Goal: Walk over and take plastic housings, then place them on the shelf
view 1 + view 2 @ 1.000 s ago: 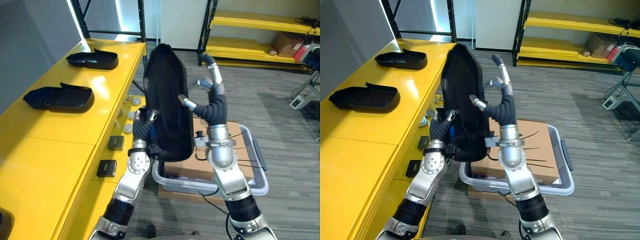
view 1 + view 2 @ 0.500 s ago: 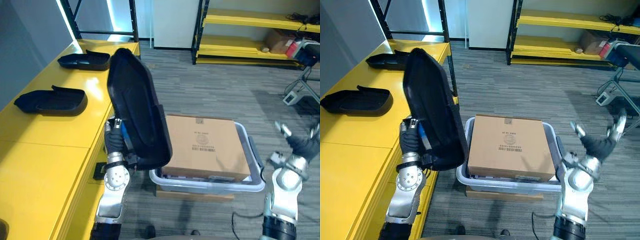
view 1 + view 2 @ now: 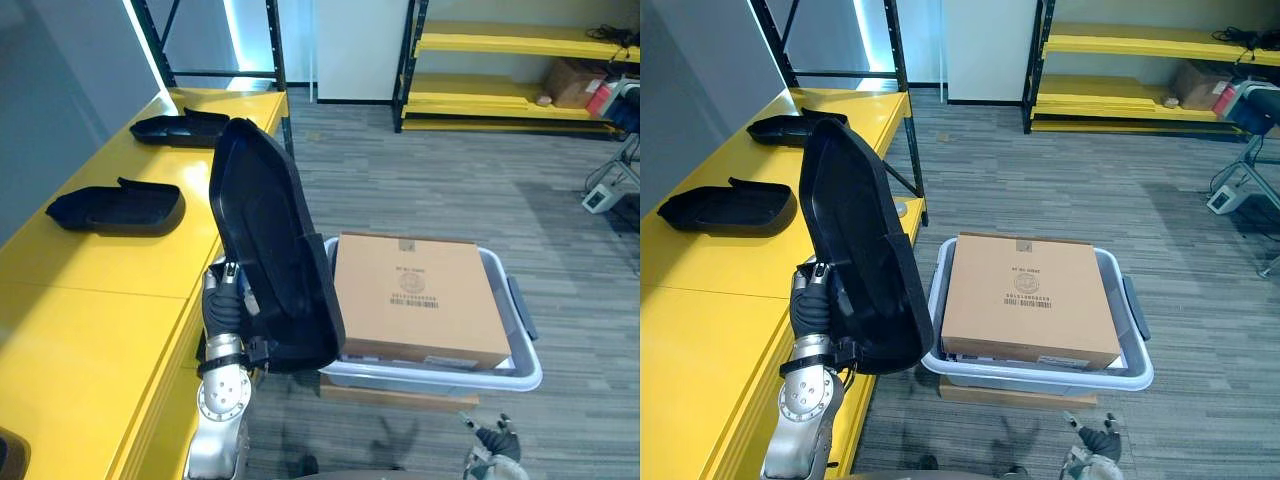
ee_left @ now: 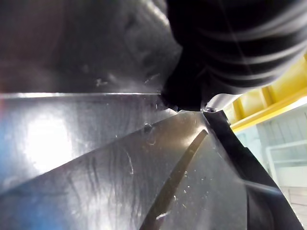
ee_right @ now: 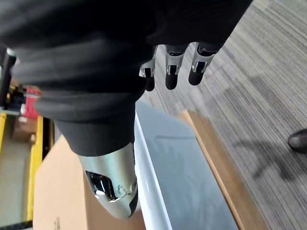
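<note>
Black moulded plastic, big and glossy: the long shell-shaped plastic housing (image 3: 270, 260) stands nearly upright in front of me, hollow side facing me, top leaning a little away. My left hand (image 3: 813, 292) is tucked in behind its lower end. The left wrist view gives me the dark shell pressed right up against the ribbed cover, and that hand is clamped on the housing. The housing sits up in the air at the front edge of the broad yellow shelf top (image 3: 110, 290), not lying on it, between that shelf and the grey plastic bin (image 3: 520, 370).

On the shelf lie three more black housings, hollow side up: a near one (image 3: 118, 207) and a far one (image 3: 180, 128), well apart, and one just showing at the lower left edge of my view. In the bin sits a brown cardboard box (image 3: 420, 300), flat and closed.

My right hand (image 5: 170, 67) hangs low on my right, holding nothing, fingers straight and loose above the grey striped carpet (image 3: 450, 190), just beside the bin's wall.
</note>
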Motion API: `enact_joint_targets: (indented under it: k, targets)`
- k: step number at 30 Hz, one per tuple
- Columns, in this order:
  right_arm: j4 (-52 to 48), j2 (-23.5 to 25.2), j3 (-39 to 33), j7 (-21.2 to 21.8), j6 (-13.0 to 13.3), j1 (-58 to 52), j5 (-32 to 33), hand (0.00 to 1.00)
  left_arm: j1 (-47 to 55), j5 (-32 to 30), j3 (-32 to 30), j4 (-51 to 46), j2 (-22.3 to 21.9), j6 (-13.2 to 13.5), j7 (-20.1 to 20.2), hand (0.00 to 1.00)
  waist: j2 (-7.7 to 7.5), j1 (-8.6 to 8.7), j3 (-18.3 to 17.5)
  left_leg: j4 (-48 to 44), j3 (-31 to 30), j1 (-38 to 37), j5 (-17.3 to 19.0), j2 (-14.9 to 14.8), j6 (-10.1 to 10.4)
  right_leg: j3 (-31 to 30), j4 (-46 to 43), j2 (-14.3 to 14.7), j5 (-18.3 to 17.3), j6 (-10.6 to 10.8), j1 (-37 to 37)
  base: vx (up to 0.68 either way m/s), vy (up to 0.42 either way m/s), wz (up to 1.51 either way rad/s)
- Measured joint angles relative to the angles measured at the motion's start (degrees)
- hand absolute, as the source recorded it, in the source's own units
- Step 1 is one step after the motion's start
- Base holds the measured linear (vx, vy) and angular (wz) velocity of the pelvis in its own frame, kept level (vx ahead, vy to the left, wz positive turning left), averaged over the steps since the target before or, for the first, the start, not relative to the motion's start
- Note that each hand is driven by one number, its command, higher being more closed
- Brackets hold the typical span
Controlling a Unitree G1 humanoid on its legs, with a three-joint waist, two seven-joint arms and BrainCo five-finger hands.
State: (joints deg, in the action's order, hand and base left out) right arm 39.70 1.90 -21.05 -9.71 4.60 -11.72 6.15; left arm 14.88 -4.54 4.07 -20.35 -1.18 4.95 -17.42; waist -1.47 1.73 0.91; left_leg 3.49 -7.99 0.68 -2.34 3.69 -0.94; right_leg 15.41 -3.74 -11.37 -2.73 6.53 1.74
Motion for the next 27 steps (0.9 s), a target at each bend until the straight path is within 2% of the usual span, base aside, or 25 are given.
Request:
enact_joint_targets:
  k: [3, 6, 7, 8, 9, 11, 12, 14, 15, 16, 18, 19, 20, 21, 22, 23, 24, 25, 27]
  targets:
    - [1.5, 0.0, 3.15, 0.0, -0.01, 0.08, 0.09, 0.0, 0.2, 0.44, 0.42, -1.72, -0.87, 0.0, 0.06, 1.0, -0.03, -0.79, 0.37, -2.67, -3.93, 2.63, 0.5, 0.8, 0.38, 4.76, -3.01, -0.8, -2.18, 0.56, 0.01, -0.04, -0.046, 0.84]
    - [2.19, 0.17, 5.88, 0.01, -0.01, 0.45, 0.08, 0.0, -0.14, 0.55, 0.88, -4.91, -1.58, 0.61, 0.02, 1.0, 0.39, -2.49, 1.57, -7.91, -9.2, 6.98, 1.35, 2.38, 1.03, 11.84, -6.37, -2.36, -4.21, 0.36, 0.12, -0.01, -0.027, 1.2]
    - [2.26, 0.14, 6.5, 0.0, -0.01, 1.26, 0.08, 0.0, -0.42, 0.64, 0.88, -5.6, -1.91, 0.89, -0.01, 1.0, 0.94, -2.58, 2.29, -10.15, -6.75, 8.98, 2.57, 1.75, 0.33, 14.94, -7.28, -2.75, -4.9, 0.38, 0.78, -0.04, -0.009, 1.38]
    - [2.24, 0.1, 7.02, -0.06, 0.01, 2.06, 0.08, 0.0, -0.53, 1.2, 0.96, -6.07, -2.04, 1.08, 0.0, 1.0, 1.52, -2.52, 2.95, -12.19, 0.15, 10.75, 3.05, -0.52, -0.41, 18.23, -7.93, -3.08, -5.35, 0.68, 1.99, -0.05, -0.01, 1.39]
    - [2.33, -0.06, 7.53, -0.11, 0.0, 2.39, 0.08, 0.0, -0.57, 1.37, 1.15, -6.07, -2.04, 1.18, 0.0, 1.0, 1.3, -2.59, 3.31, -12.93, 3.66, 11.11, 3.1, -1.67, -0.47, 19.49, -8.42, -3.36, -5.56, 0.75, 2.31, -0.03, 0.011, 1.22]
    - [2.15, 0.07, 10.11, -0.14, 0.01, 3.85, 0.09, 0.0, -0.83, 1.66, 2.19, -6.07, -2.01, 1.28, -0.01, 1.0, 1.76, -3.36, 3.24, -16.21, 19.39, 12.8, 5.43, -6.24, -2.48, 24.37, -9.09, -4.08, -5.89, 1.15, 4.41, 0.05, 0.03, 1.06]
    - [2.03, 0.08, 10.79, -0.11, 0.02, 4.02, 0.08, 0.0, -1.04, 1.66, 2.71, -6.06, -2.01, 1.35, 0.01, 1.0, 1.61, -3.33, 3.33, -16.89, 22.89, 12.94, 5.68, -7.35, -2.42, 25.97, -9.04, -4.41, -5.96, 1.29, 4.99, 0.08, 0.041, 1.2]
    - [1.78, 0.28, 12.57, -0.09, 0.01, 4.68, 0.09, 0.0, -2.53, 1.66, 4.84, -6.03, -2.02, 2.08, 0.13, 1.0, 1.6, -3.81, 3.33, -21.06, 34.81, 13.93, 8.28, -11.4, -2.96, 31.62, -8.6, -5.41, -5.97, 1.74, 6.82, 0.1, 0.081, 1.23]
    - [1.53, 0.43, 12.85, -0.06, 0.02, 4.66, 0.09, 0.0, -3.19, 1.66, 5.47, -6.0, -2.09, 2.19, 0.52, 1.0, 1.95, -4.16, 3.1, -22.77, 37.11, 14.81, 9.26, -12.1, -3.46, 33.5, -8.58, -5.77, -5.76, 2.37, 7.35, 0.1, 0.087, 0.96]
    - [1.56, 0.47, 12.89, -0.06, 0.02, 4.8, 0.08, 0.0, -3.55, 1.71, 5.7, -5.96, -2.18, 2.24, 0.93, 1.0, 1.97, -4.34, 3.08, -23.67, 36.75, 15.47, 9.56, -11.84, -3.43, 34.42, -8.58, -5.94, -5.65, 2.56, 7.74, 0.13, 0.149, 0.94]
    - [1.63, 0.94, 12.7, -0.03, -0.01, 5.15, 0.0, 0.0, -5.42, 1.79, 6.95, -4.29, -2.11, 2.51, 1.24, 1.0, 0.74, -5.67, 3.4, -26.06, 32.49, 16.49, 12.16, -8.5, -4.19, 38.34, -10.87, -8.42, -5.59, 2.65, 10.41, 0.15, 0.189, 0.96]
    - [1.67, 0.92, 12.61, -0.03, -0.04, 5.09, -0.02, 0.0, -5.78, 1.83, 7.07, -3.85, -2.13, 2.51, 1.26, 1.0, 0.6, -5.77, 3.44, -26.28, 31.99, 16.46, 12.61, -8.06, -4.02, 38.69, -11.71, -8.98, -5.59, 2.65, 10.66, 0.19, 0.205, 0.89]
    - [1.83, 0.88, 12.43, -0.08, -0.2, 5.05, -0.05, 0.0, -6.7, 2.3, 7.4, -2.49, -2.04, 2.5, 1.26, 1.0, 0.14, -5.77, 3.45, -27.36, 30.13, 16.39, 13.86, -6.4, -4.75, 39.45, -16.17, -11.37, -5.56, 2.48, 11.3, 0.18, 0.179, 0.8]
    - [1.77, 0.78, 12.35, -0.08, -0.31, 5.1, -0.08, 0.0, -7.43, 2.61, 7.72, -1.44, -1.92, 2.47, 1.23, 1.0, 0.01, -5.67, 3.51, -28.35, 28.34, 16.11, 14.68, -5.3, -5.54, 38.6, -21.48, -13.63, -5.38, -0.41, 10.84, 0.28, 0.266, 1.13]
    - [1.92, 0.72, 12.27, -0.05, -0.68, 5.05, -0.23, 0.0, -8.07, 2.8, 8.41, -0.06, -1.61, 2.39, 1.18, 1.0, -0.07, -5.41, 3.55, -28.6, 26.02, 14.7, 15.53, -4.22, -6.27, 33.92, -29.03, -15.95, -4.09, -5.93, 9.44, 0.26, 0.182, 1.0]
    - [2.09, 0.43, 12.08, 0.03, -0.82, 5.07, -0.29, 0.0, -8.61, 2.84, 9.33, 0.69, -0.94, 2.34, 1.12, 1.0, -0.03, -5.22, 3.51, -28.38, 23.77, 13.66, 15.88, -3.82, -6.37, 27.34, -33.42, -15.15, -6.6, -6.07, 7.13, 0.27, 0.152, 0.92]
    - [2.06, 0.43, 12.42, 0.16, -0.85, 5.13, -0.36, 0.0, -8.77, 2.79, 9.74, 0.78, -0.51, 2.32, 1.14, 1.0, -0.05, -5.06, 3.5, -27.88, 22.69, 12.93, 15.88, -3.73, -6.38, 23.16, -35.32, -13.78, -8.31, -5.2, 5.47, 0.28, 0.109, 0.93]
    - [2.29, 0.46, 12.58, 0.17, -0.8, 5.54, -0.58, 0.0, -9.09, 2.78, 10.56, 0.8, 0.2, 2.35, 1.08, 1.0, -0.19, -4.78, 3.41, -26.74, 20.63, 11.33, 15.73, -3.52, -6.19, 16.0, -36.9, -10.76, -11.01, -4.33, 2.16, 0.27, 0.097, 0.97]
    - [2.38, 0.38, 12.41, 0.09, -0.71, 5.71, -0.76, 0.0, -9.88, 2.7, 11.58, 1.1, 0.98, 2.43, 1.0, 1.0, -0.94, -4.51, 2.95, -25.14, 16.88, 8.75, 15.43, -2.03, -5.87, 8.2, -35.43, -6.46, -14.2, -3.52, -2.51, 0.31, 0.062, 1.11]
